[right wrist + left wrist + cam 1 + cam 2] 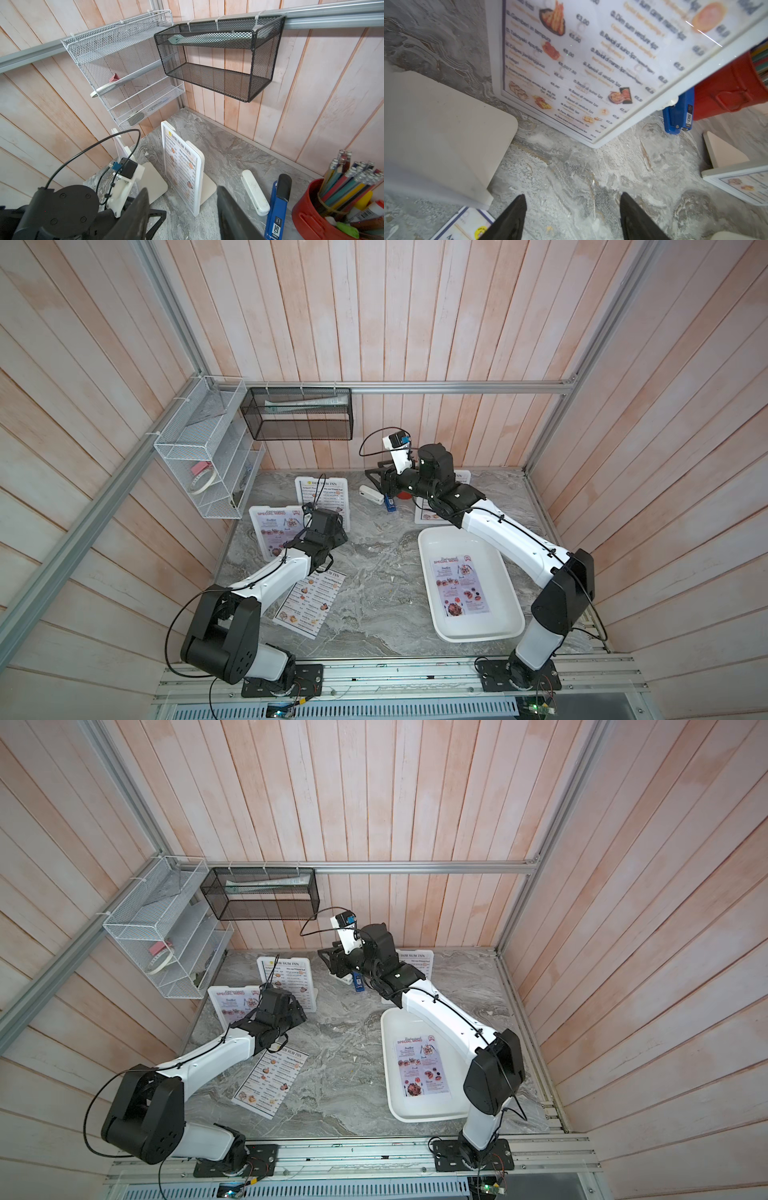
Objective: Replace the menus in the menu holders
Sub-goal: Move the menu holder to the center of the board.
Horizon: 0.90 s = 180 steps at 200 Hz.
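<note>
Both top views: three holders upright at the back of the table (374, 572). Left holder (272, 531) headed "SPECIAL MENU", middle holder (322, 497) headed "DIM SUM INN", right holder (417, 965) headed the same, mostly hidden behind the arm. One pink sheet (459, 587) flat in the tray (432, 539); one white sheet (309, 601) loose on the table. Left gripper (337, 536) low by the middle holder; right gripper (374, 479) raised near the back.

Left wrist: jaws spread wide over bare table, holding nothing. Readable on the middle holder's menu: "Gamberi in tempura", "Takoyaki", "Ravioli di verdure", euro prices. On the blue stapler (678, 116): "50".

Right wrist: jaws clearly apart, empty, aimed towards the middle holder. Readable: "DIM SUM INN"; "50" and "deli" on the stapler.

Sheets likely light, thin, floppy, quick to crease or slide: best pinched at a free edge or corner. Holders likely stiff, light, glossy, easy to tip: best steadied at the frame's side or foot. Cannot tell where the slot opens.
</note>
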### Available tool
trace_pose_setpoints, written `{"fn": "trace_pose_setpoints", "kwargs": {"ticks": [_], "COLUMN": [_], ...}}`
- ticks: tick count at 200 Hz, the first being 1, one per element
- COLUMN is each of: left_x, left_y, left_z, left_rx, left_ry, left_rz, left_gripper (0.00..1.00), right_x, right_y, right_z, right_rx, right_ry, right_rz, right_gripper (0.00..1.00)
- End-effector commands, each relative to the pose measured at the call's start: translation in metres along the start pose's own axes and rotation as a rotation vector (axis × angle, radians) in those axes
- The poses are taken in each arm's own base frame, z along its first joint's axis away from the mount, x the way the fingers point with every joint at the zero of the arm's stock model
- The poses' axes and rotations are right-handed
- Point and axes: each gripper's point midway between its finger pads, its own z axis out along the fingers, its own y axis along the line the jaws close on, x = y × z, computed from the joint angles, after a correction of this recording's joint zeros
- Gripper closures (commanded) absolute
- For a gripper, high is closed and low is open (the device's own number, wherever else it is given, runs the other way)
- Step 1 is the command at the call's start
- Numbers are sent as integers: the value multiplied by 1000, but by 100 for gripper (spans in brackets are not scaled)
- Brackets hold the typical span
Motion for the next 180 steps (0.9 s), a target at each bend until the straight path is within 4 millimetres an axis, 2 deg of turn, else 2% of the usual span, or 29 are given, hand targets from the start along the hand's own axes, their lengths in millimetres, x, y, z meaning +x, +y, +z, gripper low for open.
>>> {"fn": "trace_pose_setpoints", "kwargs": {"ticks": [1,41,64,93,124,143,180], "left_x": [4,12,12,-4,-25,-28,-23], "left_y": [14,2,-9,-16,-18,-11,11], "left_z": [-2,-10,-6,4,17,24,23], "left_rx": [-39,-65,-61,-105,-144,-171,-234], "left_ry": [14,13,1,-39,-62,-40,-7], "left_rz": [3,91,132,214,308,343,365], "left_gripper": [27,28,28,27,29,33,32], "right_x": [-5,2,3,0,7,10,14], "right_y": [3,-6,-17,-25,-25,-25,-23], "right_z": [5,5,2,-5,-7,-8,-5], "right_rx": [-23,18,40,54,48,48,29], "right_ry": [-2,-2,-9,-26,-19,-17,-15], "right_rz": [4,-8,15,38,47,54,58], "right_gripper": [46,46,46,46,46,46,46]}}
